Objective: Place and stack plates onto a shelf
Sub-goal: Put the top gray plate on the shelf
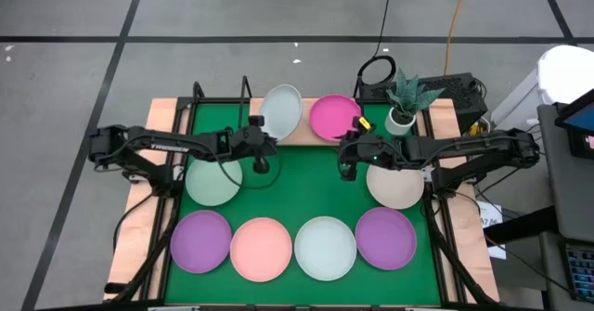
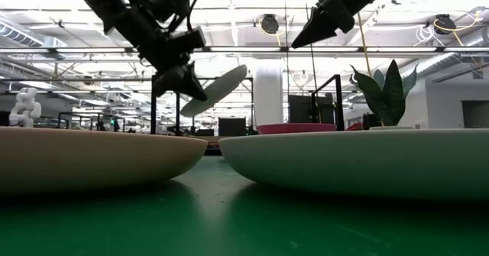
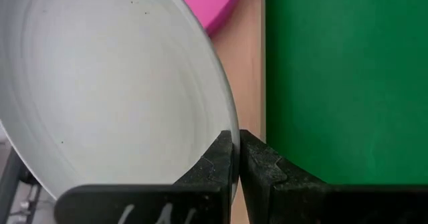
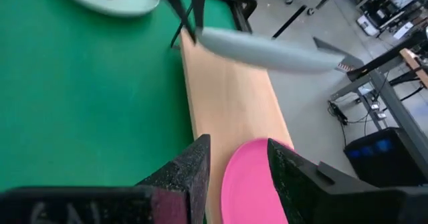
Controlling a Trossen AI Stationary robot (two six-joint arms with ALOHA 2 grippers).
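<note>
Pale plate point(image 3: 114, 83) held by the left gripper point(image 3: 237, 158): smooth, matt, faint concentric rings and a few dark specks, looks like moulded plastic. Magenta plate point(image 4: 251, 184): same matt, even finish, no gloss. Left gripper fingers point(image 3: 217, 164): black, matt, with stepped ridges on the inner faces. Right gripper point(image 4: 237, 174) fingers point(image 4: 190, 167): black with a coarse, grainy texture. Shelf point(image 4: 231, 110): light wood board, smooth, pale grain, unvarnished look; its frame point(image 1: 219, 90) is thin black wire, apparently metal. Green mat point(image 3: 348, 77): flat, uniform, matt, felt-like. Salmon plate point(image 1: 261, 248), purple plate point(image 1: 200, 240) and beige plate point(image 1: 395, 185): matt, unmarked
</note>
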